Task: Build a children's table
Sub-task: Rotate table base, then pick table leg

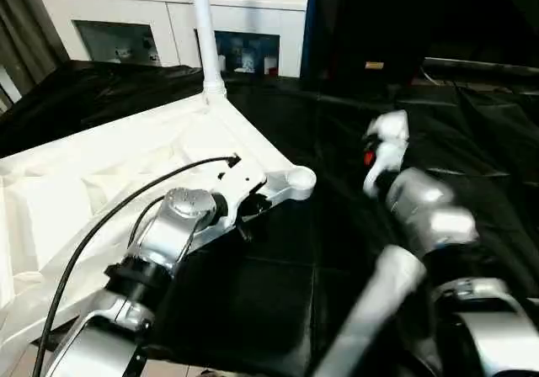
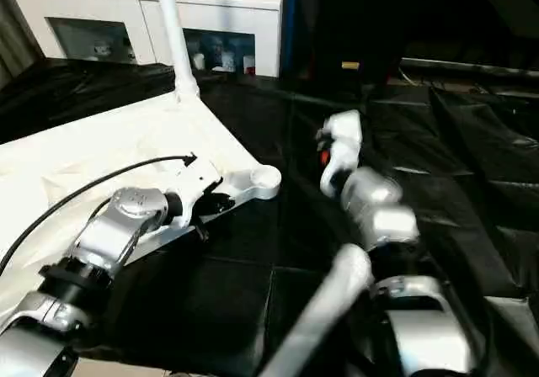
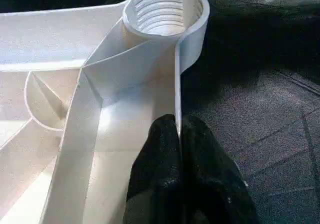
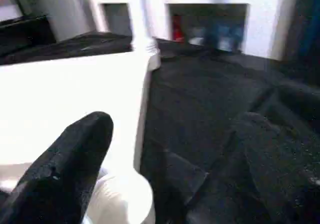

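The tabletop (image 3: 75, 134) rim is pinched by the closed left hand (image 3: 179, 134) at centre frame; the right hand (image 4: 165, 149), fingers apart, is raised at right.

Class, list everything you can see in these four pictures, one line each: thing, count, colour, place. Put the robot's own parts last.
Tabletop: one, white, upside down on the black cloth, ribbed underside up.
Fitted leg: one, white, upright in the far corner.
Empty threaded socket: one, white, at the near corner.
Loose leg: one, white, slanting up by the right forearm.
Black cloth: one, covering the work table.
Cabinet: one, white, glass doors, behind the table.
Cable: one, black, along the left arm.
Left gripper: black fingers pinching the tabletop's edge rib.
Right gripper: black fingers spread apart, beside the tabletop.
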Controlling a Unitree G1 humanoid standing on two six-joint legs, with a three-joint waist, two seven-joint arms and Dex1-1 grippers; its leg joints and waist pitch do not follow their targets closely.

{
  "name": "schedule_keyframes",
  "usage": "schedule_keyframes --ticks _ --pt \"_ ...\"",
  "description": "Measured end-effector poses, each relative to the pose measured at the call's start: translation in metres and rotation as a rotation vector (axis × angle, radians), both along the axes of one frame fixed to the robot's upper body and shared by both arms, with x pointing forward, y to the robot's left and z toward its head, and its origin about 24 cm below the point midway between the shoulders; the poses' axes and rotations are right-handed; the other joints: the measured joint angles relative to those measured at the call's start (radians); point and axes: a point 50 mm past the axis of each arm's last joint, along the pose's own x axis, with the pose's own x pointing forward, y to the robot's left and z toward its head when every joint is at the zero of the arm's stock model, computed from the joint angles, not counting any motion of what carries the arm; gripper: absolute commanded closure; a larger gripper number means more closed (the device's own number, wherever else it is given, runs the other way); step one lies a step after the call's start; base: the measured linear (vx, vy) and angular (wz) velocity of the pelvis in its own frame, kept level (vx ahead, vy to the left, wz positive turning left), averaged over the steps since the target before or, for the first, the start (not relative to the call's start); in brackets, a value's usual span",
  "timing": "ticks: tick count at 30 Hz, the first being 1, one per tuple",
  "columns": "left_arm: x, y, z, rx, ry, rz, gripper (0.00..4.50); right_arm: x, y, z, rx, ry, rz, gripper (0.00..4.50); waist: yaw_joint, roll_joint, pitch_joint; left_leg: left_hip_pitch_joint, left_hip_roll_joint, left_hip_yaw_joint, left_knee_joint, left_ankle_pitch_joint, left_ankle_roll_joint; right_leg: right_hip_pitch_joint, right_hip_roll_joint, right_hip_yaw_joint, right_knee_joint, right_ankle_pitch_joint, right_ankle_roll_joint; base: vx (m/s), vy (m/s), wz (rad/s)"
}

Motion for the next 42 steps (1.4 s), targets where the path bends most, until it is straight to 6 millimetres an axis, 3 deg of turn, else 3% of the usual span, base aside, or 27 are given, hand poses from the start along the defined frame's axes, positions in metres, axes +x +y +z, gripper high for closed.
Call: schedule_keyframes --ticks 9,16,20,32,42 --pt "-0.001 0.001 -0.001 0.003 -0.004 -0.002 4.5 -0.036 -0.019 0.026 -0.135 -0.036 0.422 0.08 0.001 0.0 0.0 0.0 0.001 0.0 0.002 -0.001 0.001 0.0 0.0 0.0 0.001 0.0 0.0 0.0 0.0 0.0" --pt "-0.002 0.001 -0.002 0.008 0.0 -0.011 4.5 -0.071 -0.035 0.036 -0.317 0.11 0.74 0.08 0.018 0.001 0.0 0.001 0.002 0.0 0.007 -0.001 0.001 0.001 0.0 0.001 0.006 0.0 0.0 0.0 0.0 0.0" --pt "-0.002 0.002 -0.002 0.012 0.002 -0.012 4.5 -0.088 -0.031 0.036 -0.393 0.161 0.874 0.08 0.022 0.001 0.0 0.002 0.002 -0.001 0.009 -0.001 0.001 0.0 0.001 0.0 0.01 0.0 0.0 0.0 0.0 0.0" --pt "-0.003 0.007 -0.002 0.024 0.003 -0.031 4.5 -0.115 -0.035 0.022 -0.712 0.247 1.074 0.08 0.024 0.001 0.0 0.001 0.002 -0.002 0.014 -0.001 0.001 0.001 0.0 0.001 0.013 0.0 0.0 0.0 0.0 0.0" --pt "-0.003 0.007 -0.002 0.022 0.002 -0.054 4.5 -0.13 -0.034 0.023 -0.859 0.137 1.232 0.08 0.027 0.001 0.0 0.001 0.002 -0.003 0.015 -0.001 0.001 0.002 0.0 0.001 0.013 0.0 0.0 0.0 0.0 0.0"
